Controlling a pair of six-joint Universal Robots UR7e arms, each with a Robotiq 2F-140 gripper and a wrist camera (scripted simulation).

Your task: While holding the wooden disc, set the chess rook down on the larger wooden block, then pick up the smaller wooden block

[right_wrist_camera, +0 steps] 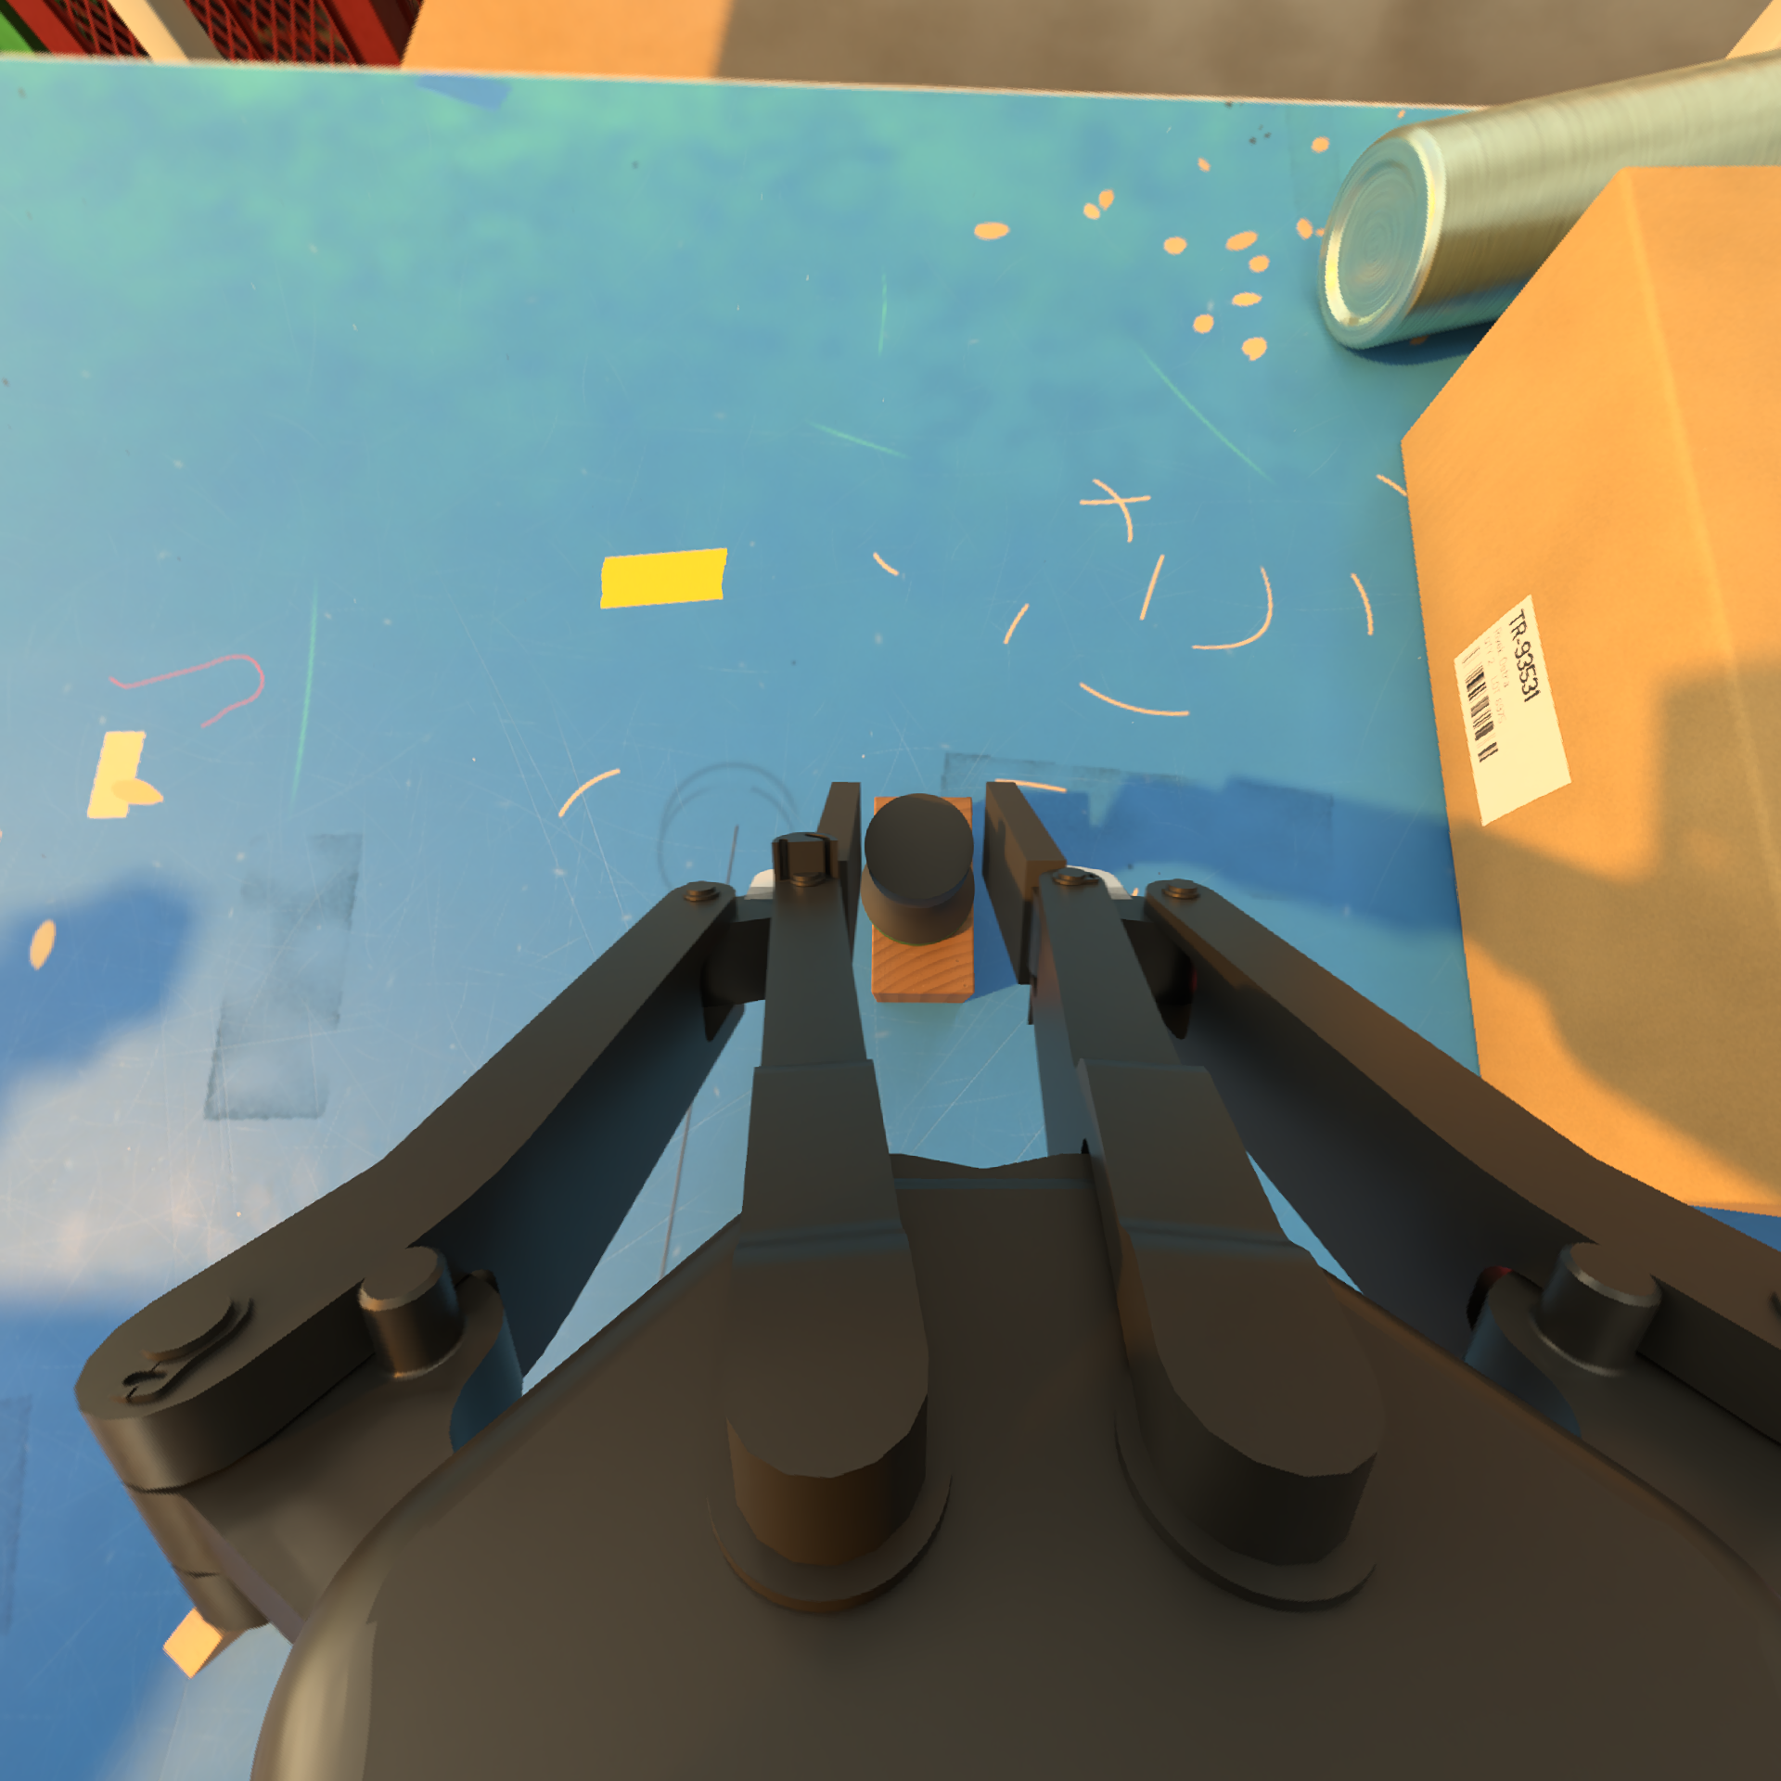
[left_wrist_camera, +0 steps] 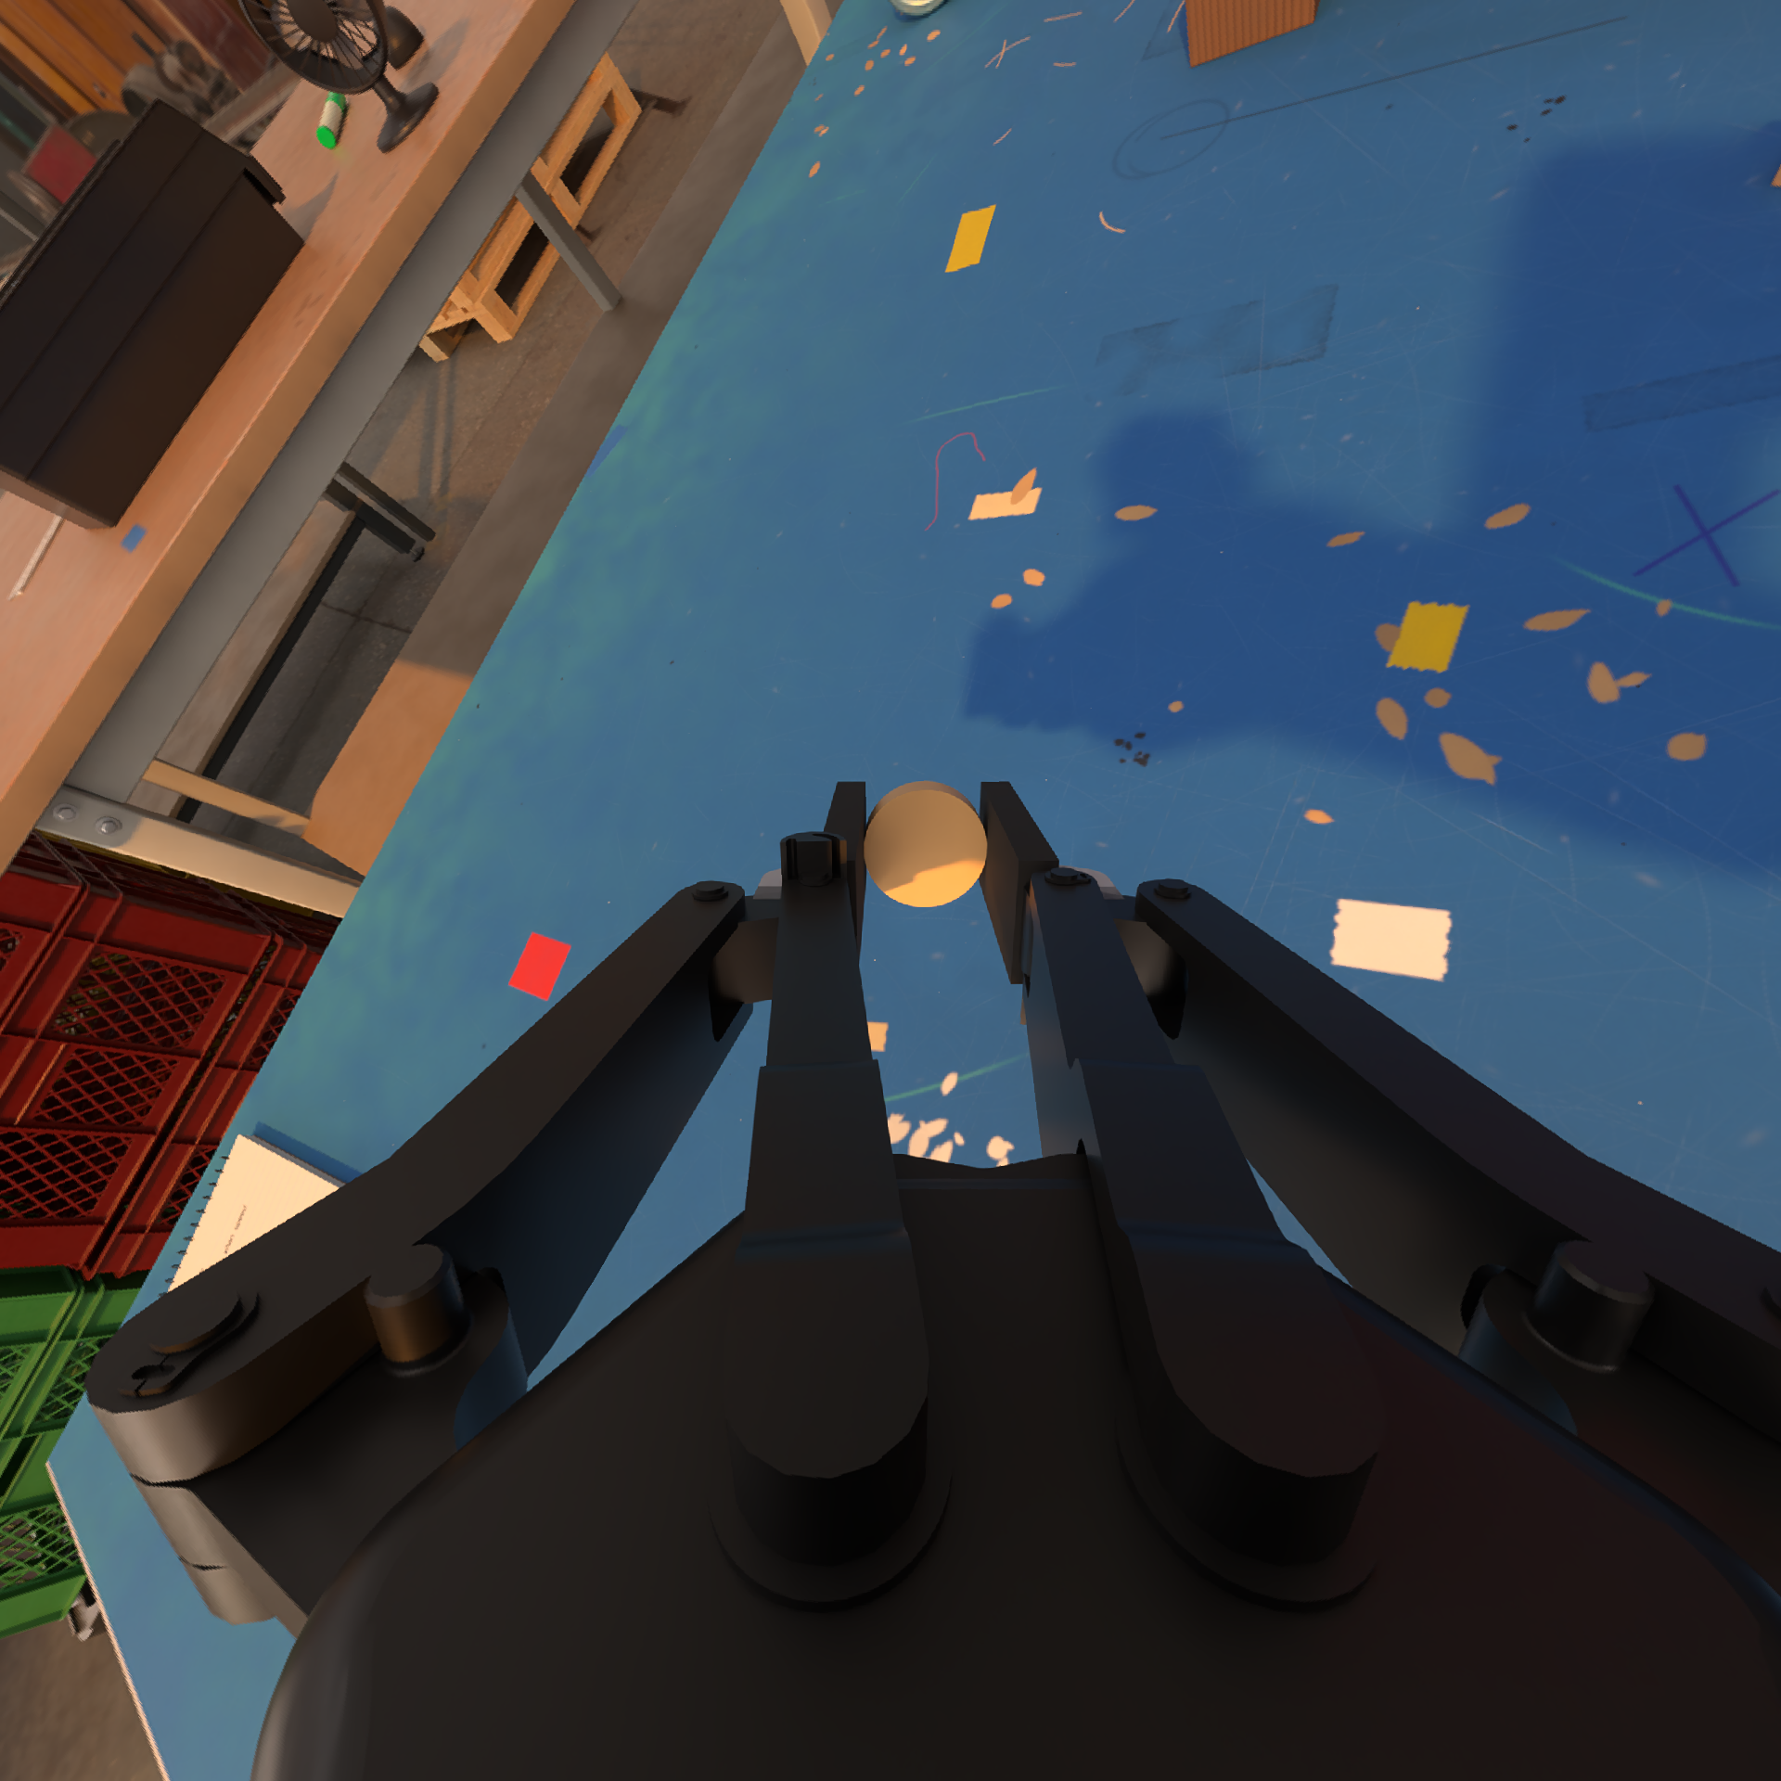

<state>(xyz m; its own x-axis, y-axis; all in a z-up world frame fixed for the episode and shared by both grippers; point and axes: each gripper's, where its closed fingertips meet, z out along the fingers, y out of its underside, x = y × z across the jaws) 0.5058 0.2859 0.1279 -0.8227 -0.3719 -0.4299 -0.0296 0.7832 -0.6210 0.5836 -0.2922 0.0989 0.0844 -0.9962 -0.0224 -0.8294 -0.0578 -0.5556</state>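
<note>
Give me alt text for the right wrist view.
The right gripper frames a dark chess rook above a wooden block on the blue table. A cardboard box and metal can sit at right.

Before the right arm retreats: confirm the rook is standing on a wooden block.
Yes. In the right wrist view the rook stands upright on the block, between the jaws.

Wooden disc (left_wrist_camera: 925, 844) held between the left gripper's (left_wrist_camera: 923, 819) fingers above the table (left_wrist_camera: 732, 617), chess rook (right_wrist_camera: 917, 867) set between the right gripper's (right_wrist_camera: 920, 819) fingers over a wooden block (right_wrist_camera: 922, 969), cardboard box (right_wrist_camera: 1619, 617) to its right, metal can (right_wrist_camera: 1465, 231) behind the box
</note>
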